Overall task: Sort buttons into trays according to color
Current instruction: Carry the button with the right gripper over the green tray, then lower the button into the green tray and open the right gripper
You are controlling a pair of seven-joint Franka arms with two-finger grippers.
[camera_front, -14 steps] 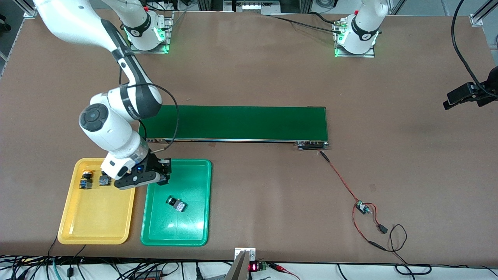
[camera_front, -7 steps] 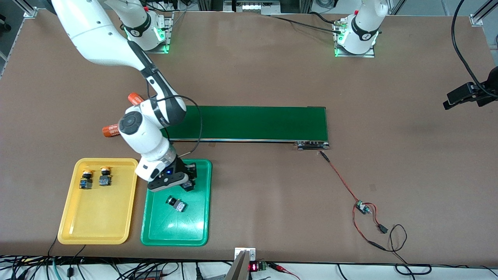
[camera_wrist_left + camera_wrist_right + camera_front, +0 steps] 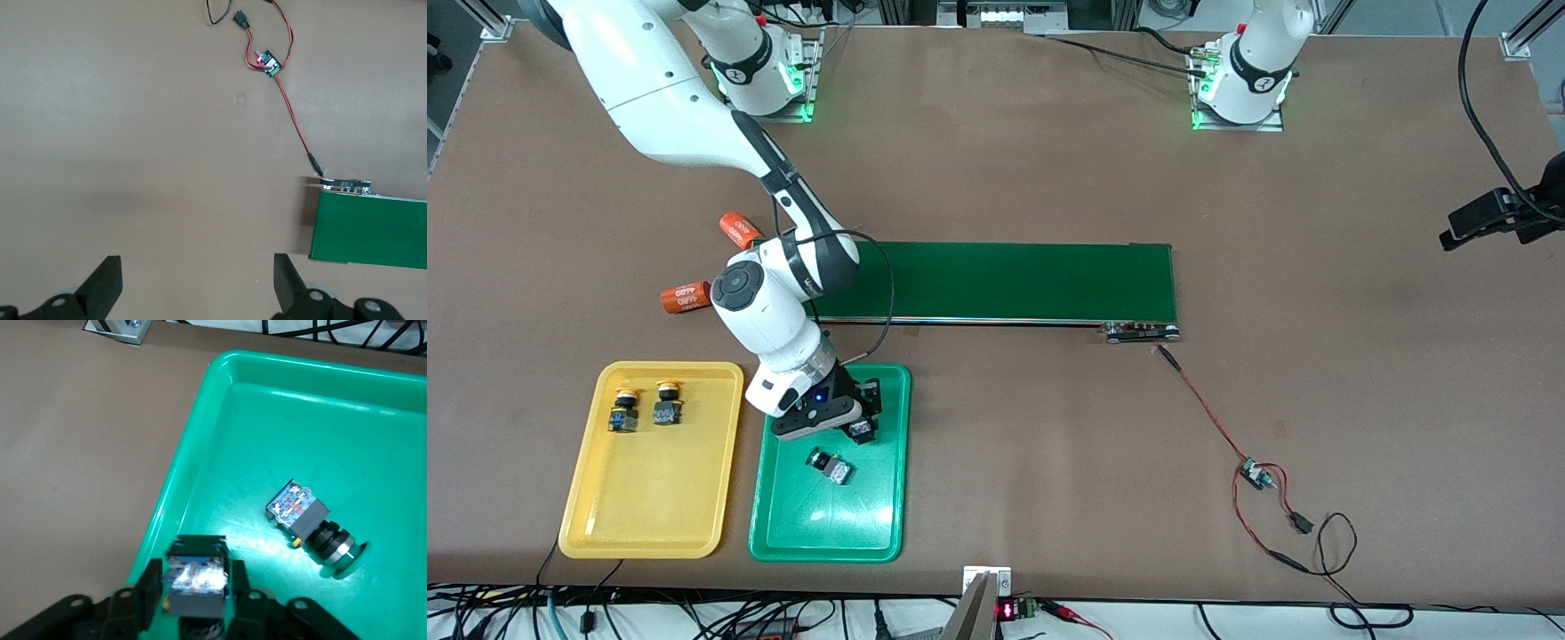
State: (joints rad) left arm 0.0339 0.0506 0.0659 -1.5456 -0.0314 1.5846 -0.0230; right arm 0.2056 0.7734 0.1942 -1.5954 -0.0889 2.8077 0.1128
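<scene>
Toward the right arm's end of the table: shallow yellow plastic tray [image 3: 649, 524] with rounded corners, holding two push-button switches with yellow caps and black bodies [image 3: 623, 409] [image 3: 667, 404], side by side, lying on their sides, in the half of the tray farther from the front camera. Rest of that tray bare.

Farther from the camera than the yellow tray: two orange cylinders printed "4680" [image 3: 685, 298] [image 3: 740, 229], lying on the table, each partly cut off by the right arm.

Next, right end effector [image 3: 860, 427], low over the corner of the shallow green plastic tray [image 3: 871, 524] nearest the belt. At its jaws, a third black-bodied switch [image 3: 197, 577], blurred in the right wrist view, cap hidden, colour not readable. Clamped or already loose: cannot tell.

Lying in the green tray, tipped on its side near the middle: one black-bodied switch with a dark cap [image 3: 830, 467]. So four switches counted, two trays.

Along the middle of the table: long dark green conveyor belt [image 3: 1005, 280], one end hidden under the right arm.

From the belt's other end: thin red-and-black wire [image 3: 1209, 409] running to a small circuit board [image 3: 1256, 476].

Left end effector [image 3: 197, 267], spread wide, holding nothing, waiting over bare table near that belt end.
</scene>
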